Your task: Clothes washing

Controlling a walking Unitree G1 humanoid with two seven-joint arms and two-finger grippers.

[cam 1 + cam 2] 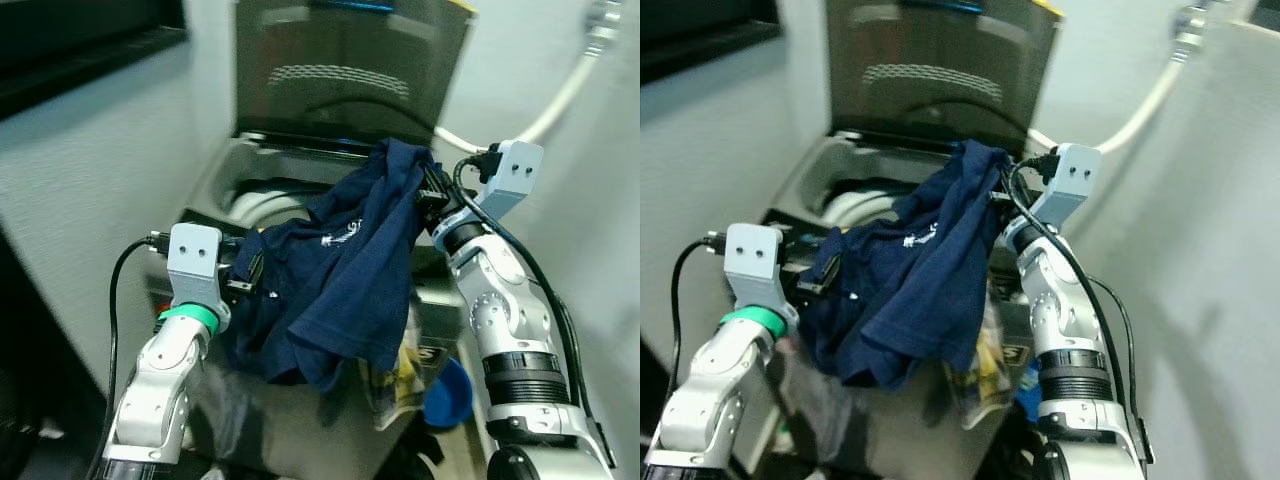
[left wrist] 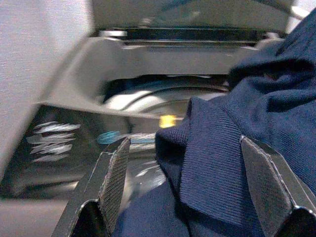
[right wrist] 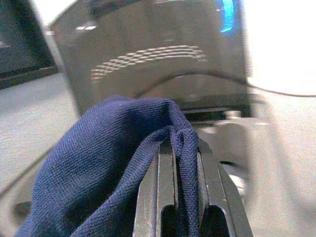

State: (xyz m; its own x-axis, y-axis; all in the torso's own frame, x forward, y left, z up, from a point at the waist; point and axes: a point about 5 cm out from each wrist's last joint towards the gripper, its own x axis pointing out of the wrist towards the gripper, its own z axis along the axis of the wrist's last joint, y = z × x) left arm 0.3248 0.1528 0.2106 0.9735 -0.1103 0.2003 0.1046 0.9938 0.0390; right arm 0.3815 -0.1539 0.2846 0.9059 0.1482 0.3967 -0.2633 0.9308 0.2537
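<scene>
Nearest, below the hanging cloth, a crumpled clear plastic bag with yellow print [image 1: 400, 375] sags beside a round blue bowl-shaped object [image 1: 448, 393]; above these a dark navy knit shirt with small white lettering [image 1: 340, 270] hangs in folds between the two silver arms, held up in front of the washer opening; the left gripper [image 2: 190, 182] sits at the shirt's lower left edge, its two black fingers [image 2: 114, 173] spread apart with a fold of the navy fabric lying between them, one finger touching the cloth and the other clear of it; the right gripper [image 3: 178, 163] is raised higher on the right, at the top corner of the shirt, its fingers pressed together and clamped on a bunched ridge of the blue cloth that drapes over their tips; behind the shirt stands a grey top-loading washing machine [image 1: 225, 170] with its round steel drum rim [image 2: 148, 96] visible inside; its tinted translucent lid [image 1: 350, 70] stands upright at the back; a white hose [image 1: 560, 95] curves along the pale wall to the right.
</scene>
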